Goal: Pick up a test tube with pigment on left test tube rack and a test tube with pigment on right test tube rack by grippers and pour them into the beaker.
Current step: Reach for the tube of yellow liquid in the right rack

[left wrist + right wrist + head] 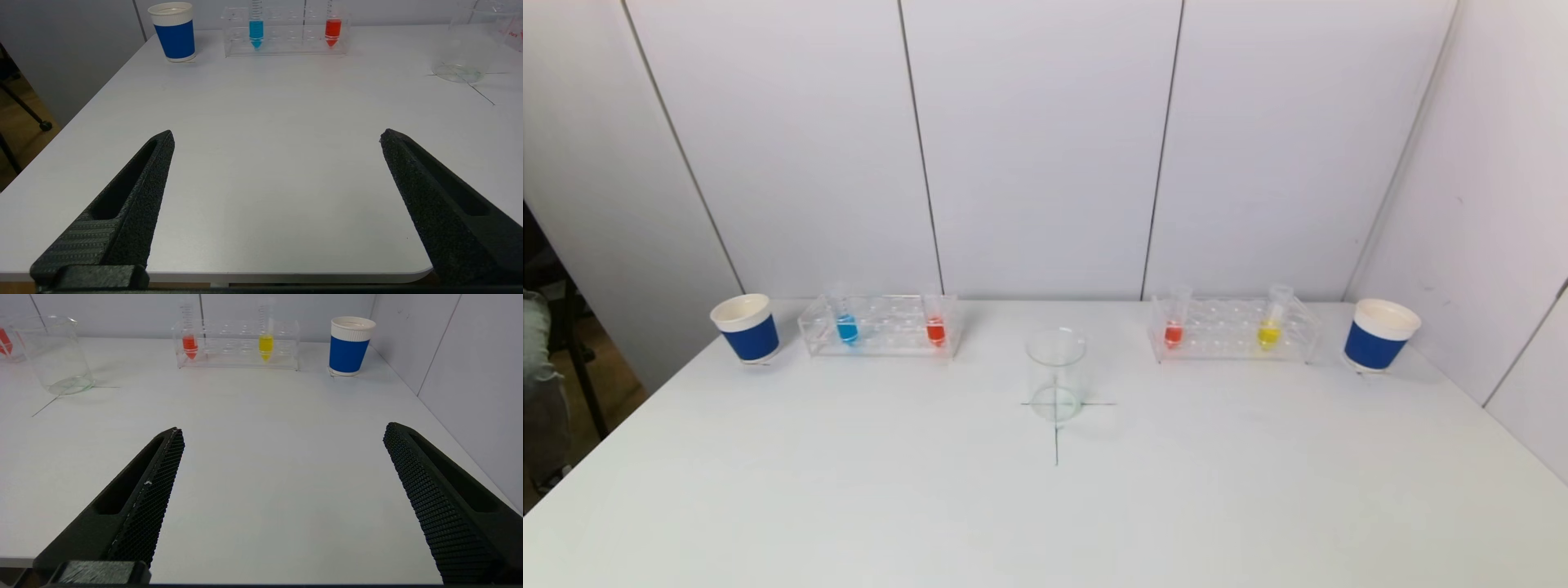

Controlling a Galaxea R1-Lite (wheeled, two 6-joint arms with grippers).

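On the table (849,490), the beaker (1055,373) stands at centre, the left rack (880,325) at ten o'clock and the right rack (1232,328) at two (each holding two tubes), with a cup (746,327) (1379,335) outside each rack.

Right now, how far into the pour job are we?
Nothing done: the beaker is empty, and all tubes sit in the left rack and right rack. Nothing in hand: left claw and right claw open, near the table edge. Both picks and pours remain.
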